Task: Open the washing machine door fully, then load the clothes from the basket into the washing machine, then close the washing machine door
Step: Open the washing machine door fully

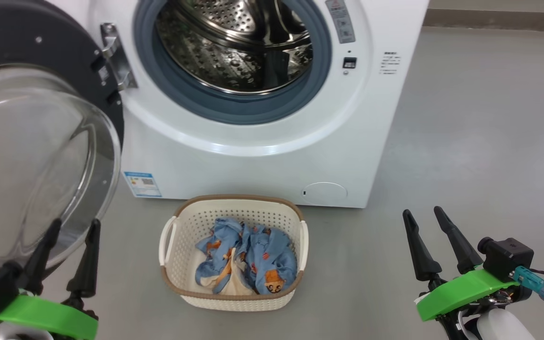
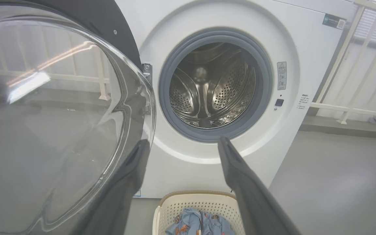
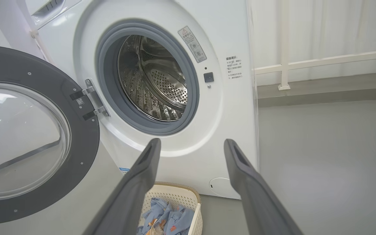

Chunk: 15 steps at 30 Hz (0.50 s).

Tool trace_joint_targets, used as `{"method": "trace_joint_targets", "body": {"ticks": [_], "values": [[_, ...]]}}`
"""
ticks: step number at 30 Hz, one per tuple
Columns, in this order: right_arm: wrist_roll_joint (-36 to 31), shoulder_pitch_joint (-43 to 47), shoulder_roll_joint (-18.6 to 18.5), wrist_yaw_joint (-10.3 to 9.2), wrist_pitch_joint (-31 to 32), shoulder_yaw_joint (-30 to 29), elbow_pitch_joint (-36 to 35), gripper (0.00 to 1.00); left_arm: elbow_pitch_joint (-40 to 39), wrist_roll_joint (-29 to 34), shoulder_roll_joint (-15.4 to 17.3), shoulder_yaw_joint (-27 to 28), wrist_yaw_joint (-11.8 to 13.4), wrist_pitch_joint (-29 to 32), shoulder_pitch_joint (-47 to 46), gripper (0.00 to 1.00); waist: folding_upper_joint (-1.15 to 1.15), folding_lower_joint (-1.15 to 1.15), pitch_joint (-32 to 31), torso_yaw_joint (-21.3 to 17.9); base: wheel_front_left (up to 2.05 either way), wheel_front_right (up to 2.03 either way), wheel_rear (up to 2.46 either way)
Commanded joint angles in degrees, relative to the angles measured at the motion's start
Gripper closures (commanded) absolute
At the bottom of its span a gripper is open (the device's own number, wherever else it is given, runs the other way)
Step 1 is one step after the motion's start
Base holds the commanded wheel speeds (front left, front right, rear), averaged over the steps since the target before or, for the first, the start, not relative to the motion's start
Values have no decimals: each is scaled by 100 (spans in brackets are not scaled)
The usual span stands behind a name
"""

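Observation:
The white washing machine (image 1: 262,160) stands ahead, its steel drum (image 1: 239,42) exposed. Its round black door (image 1: 31,156) with the domed glass hangs swung out to the left, also seen as the door (image 3: 28,137) and the door (image 2: 44,124). On the floor in front sits the cream basket (image 1: 182,236) holding the light-blue bear-print clothes (image 1: 248,257). My left gripper (image 1: 74,225) is open at the lower left, its fingers just in front of the glass dome. My right gripper (image 1: 423,213) is open at the lower right, well right of the basket, holding nothing.
Grey floor (image 1: 480,141) stretches to the right of the machine. A white railing (image 3: 325,60) and a low ledge run behind it on the right. A blue label sticker (image 1: 142,183) marks the machine's lower left front.

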Motion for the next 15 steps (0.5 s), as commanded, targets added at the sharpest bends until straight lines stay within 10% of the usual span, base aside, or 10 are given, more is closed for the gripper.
{"method": "trace_joint_targets", "body": {"ticks": [1, 15], "values": [[84, -58, -58, 43, -70, 114, -164, 0, -149, 83, 143, 278, 44, -37, -72, 0, 0, 0, -38, -172, 0, 0, 0], [116, -125, -116, 43, -70, 260, -184, 0, -255, 365, -300, 609, -3, -37, 301, 0, 0, 0, -67, -722, 0, 0, 0]]}}
